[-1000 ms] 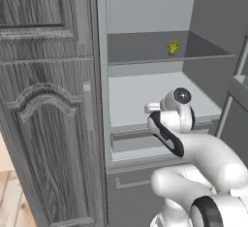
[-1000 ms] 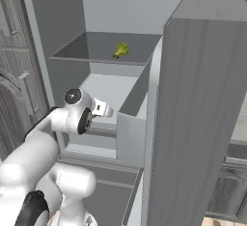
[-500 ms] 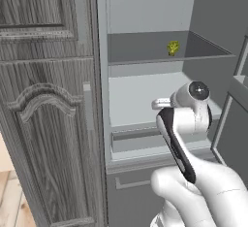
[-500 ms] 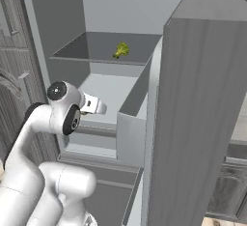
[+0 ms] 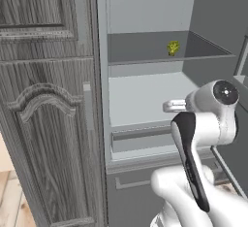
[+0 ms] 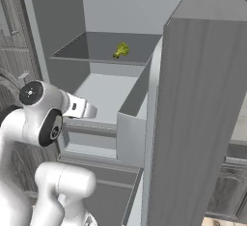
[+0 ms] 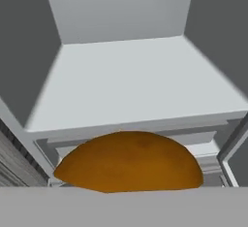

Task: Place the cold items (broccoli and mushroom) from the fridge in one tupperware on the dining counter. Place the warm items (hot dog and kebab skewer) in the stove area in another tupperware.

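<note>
mushroom [image 7: 130,162] clamped in closed gripper [image 5: 168,106] near fridge [image 5: 145,100]; broccoli [image 5: 173,47] on far shelf, warm items pending.

Yellow-green broccoli [image 5: 173,47], brown-orange mushroom [image 7: 130,162], grey fridge [image 5: 145,100], dark wood-grain cabinet [image 5: 46,114]

Open grey fridge set among dark wood-grain cabinets

The fridge [image 5: 145,100] stands open, its dark upper shelf [image 5: 145,49] above a pale lower shelf [image 5: 145,97] and a drawer [image 5: 140,141]; its grey door [image 6: 202,104] swings out at the right; a panelled cabinet door [image 5: 46,124] flanks it on the left; light wooden floor [image 5: 9,206] shows below.
</note>
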